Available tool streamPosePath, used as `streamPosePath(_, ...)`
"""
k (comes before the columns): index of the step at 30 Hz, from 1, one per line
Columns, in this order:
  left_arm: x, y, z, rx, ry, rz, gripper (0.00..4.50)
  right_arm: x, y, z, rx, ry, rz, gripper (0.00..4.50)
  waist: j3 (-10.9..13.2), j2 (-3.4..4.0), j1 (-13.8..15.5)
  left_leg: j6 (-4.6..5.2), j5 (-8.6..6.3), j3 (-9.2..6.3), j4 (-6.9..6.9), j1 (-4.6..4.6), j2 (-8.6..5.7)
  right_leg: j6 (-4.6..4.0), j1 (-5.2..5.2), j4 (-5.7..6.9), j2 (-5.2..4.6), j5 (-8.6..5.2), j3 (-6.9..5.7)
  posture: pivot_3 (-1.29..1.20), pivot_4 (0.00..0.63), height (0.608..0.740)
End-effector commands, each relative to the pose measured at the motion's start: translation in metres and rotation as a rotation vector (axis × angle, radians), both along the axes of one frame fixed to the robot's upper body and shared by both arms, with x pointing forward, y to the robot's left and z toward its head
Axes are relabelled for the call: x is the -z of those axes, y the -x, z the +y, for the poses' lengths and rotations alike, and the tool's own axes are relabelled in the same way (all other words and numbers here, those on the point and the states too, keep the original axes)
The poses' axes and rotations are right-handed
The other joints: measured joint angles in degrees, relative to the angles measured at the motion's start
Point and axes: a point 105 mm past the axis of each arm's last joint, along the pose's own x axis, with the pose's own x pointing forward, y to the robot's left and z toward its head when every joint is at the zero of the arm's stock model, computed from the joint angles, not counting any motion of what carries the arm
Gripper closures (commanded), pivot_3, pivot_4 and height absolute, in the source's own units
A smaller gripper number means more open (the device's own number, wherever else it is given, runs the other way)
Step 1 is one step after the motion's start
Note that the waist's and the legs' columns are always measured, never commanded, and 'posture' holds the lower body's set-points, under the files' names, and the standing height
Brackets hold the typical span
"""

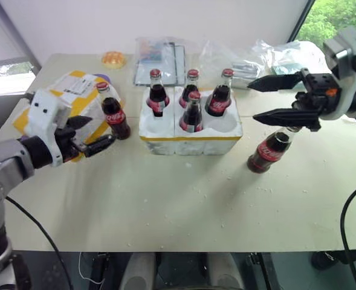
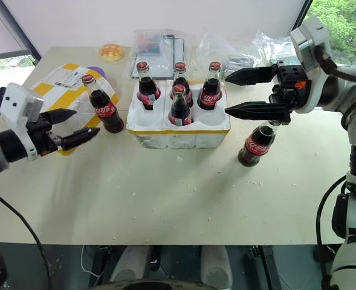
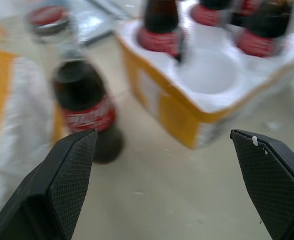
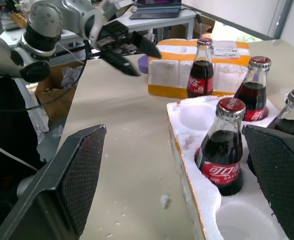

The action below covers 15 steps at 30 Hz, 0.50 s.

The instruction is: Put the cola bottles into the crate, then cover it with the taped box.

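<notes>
Four cola bottles [image 1: 193, 112] are already sitting in the crate [image 1: 190, 136], which is upper middle of the head view. Three are in the back row and one is in the front middle well, so the front left and front right wells have nothing in them.

A fifth bottle [image 1: 114, 112] stands on the table [image 1: 178, 205] left of the crate, just in front of the taped box [image 1: 75, 99] at the upper left. The sixth bottle [image 1: 271, 150] stands on the table at the right, just off the crate's front right corner.

The left gripper [image 1: 93, 134] hovers at the left with its fingers spread wide, empty, pointing toward that fifth bottle. The right gripper [image 1: 259, 99] is at the upper right, also wide apart and empty, hanging above the sixth bottle.
</notes>
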Motion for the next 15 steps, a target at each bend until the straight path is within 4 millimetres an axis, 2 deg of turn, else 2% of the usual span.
streamPosePath(1, -0.001, -0.013, 0.003, -0.109, 0.027, -0.075, 0.07, -0.013, 0.002, 0.002, -0.018, -0.001, -0.055, 0.00, -0.01, -0.01, 0.21, 0.00, 0.00, -0.01, -0.01, 0.00, 0.00, 0.00, 0.00, -0.01, 0.00, 0.00, -0.01, 0.00, 0.150, 0.737)
streamPosePath(4, 0.002, -0.028, 0.006, -0.194, 0.080, -0.092, 0.07, -0.014, 0.002, 0.002, -0.021, 0.002, -0.058, 0.00, -0.01, -0.04, 0.26, -0.01, 0.00, -0.01, 0.00, -0.02, -0.01, -0.01, 0.00, 0.00, -0.01, 0.01, -0.01, 0.00, 0.150, 0.737)
streamPosePath(9, 0.011, -0.050, 0.012, -0.282, 0.073, -0.096, 0.07, -0.017, 0.003, 0.002, -0.020, 0.004, -0.066, 0.00, -0.03, -0.06, 0.11, -0.01, 0.00, -0.01, -0.02, -0.01, -0.01, -0.01, -0.02, -0.01, 0.00, 0.01, -0.02, 0.00, 0.150, 0.737)
streamPosePath(15, 0.018, -0.074, -0.001, -0.203, 0.060, -0.082, 0.07, -0.018, 0.005, 0.003, -0.016, -0.006, -0.071, 0.00, -0.03, -0.06, 0.13, -0.01, 0.00, 0.01, -0.02, -0.02, -0.02, -0.01, -0.02, -0.02, 0.00, 0.01, -0.02, 0.00, 0.150, 0.737)
